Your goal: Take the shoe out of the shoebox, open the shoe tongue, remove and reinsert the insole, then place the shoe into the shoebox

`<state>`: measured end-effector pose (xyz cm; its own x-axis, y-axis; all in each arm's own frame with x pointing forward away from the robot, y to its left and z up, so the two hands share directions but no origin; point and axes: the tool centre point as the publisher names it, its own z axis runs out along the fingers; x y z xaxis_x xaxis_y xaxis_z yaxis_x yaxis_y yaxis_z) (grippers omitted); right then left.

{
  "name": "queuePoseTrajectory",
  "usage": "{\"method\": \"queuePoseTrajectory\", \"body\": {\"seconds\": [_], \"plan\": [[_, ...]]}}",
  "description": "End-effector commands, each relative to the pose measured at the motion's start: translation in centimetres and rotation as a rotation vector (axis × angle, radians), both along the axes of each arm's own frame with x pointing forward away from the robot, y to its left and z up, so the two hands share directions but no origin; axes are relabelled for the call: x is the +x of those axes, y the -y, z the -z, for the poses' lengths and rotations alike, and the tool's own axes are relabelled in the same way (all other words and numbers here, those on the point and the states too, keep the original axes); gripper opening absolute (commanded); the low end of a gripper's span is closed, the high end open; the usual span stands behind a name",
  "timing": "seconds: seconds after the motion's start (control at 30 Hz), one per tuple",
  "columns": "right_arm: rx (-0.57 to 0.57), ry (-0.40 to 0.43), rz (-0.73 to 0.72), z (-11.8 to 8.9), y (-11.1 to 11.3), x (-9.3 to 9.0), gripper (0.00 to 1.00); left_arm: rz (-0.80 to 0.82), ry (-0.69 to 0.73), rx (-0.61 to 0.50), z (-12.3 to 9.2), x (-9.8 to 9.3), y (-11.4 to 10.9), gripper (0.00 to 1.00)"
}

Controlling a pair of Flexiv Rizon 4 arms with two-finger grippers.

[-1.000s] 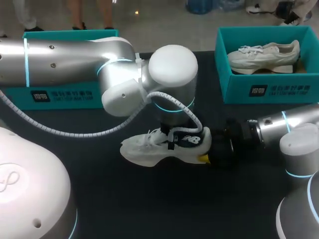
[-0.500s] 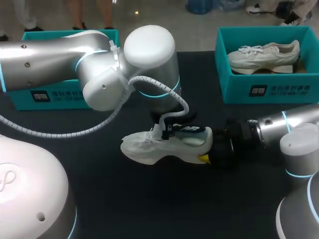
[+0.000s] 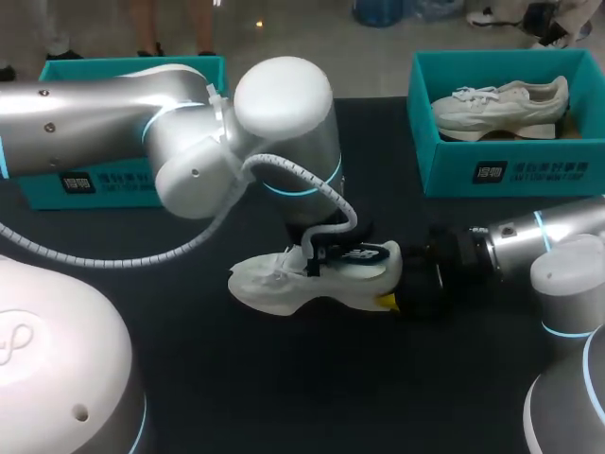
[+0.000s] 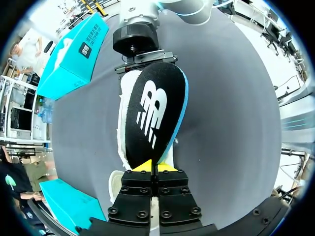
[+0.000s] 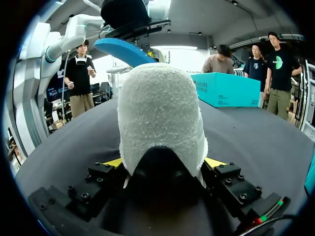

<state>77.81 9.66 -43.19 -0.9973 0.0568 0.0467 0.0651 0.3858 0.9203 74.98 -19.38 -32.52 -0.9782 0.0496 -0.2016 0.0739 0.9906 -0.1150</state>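
Clamping the shoe (image 3: pixel 284 284) by its heel on the bench (image 3: pixel 284 397), the right hand (image 5: pixel 165 162) faces the left hand (image 4: pixel 153 167), which is pinched on the insole (image 4: pixel 155 110), its long axis running straight ahead, in line with the shoe beneath.

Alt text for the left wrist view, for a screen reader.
The left gripper, jaws shut, pinches one end of a black, blue-edged insole held over the white shoe. The right gripper grips the shoe's far end on the dark table.
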Motion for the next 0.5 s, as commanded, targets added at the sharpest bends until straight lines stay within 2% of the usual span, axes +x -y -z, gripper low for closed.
{"method": "queuePoseTrajectory", "body": {"seconds": [0.03,0.07,0.3,0.37,0.5], "plan": [[-0.001,0.001,0.002,0.4,-0.1,0.0,0.0,-0.01,0.004,0.023,0.5,-0.3,1.9,0.05],[-0.001,0.001,0.002,0.4,-0.1,0.0,0.0,-0.013,0.001,0.024,0.5,-0.3,2.2,0.11],[-0.001,0.001,0.002,0.4,-0.1,0.0,0.0,-0.029,-0.009,0.024,0.6,-0.4,3.8,0.17],[-0.001,0.001,0.002,0.4,-0.1,0.0,0.0,-0.031,-0.008,0.026,0.6,-0.4,4.0,0.26],[-0.001,0.001,0.002,0.4,-0.1,0.0,0.0,-0.037,-0.003,0.027,0.7,-0.4,4.0,0.28]]}}
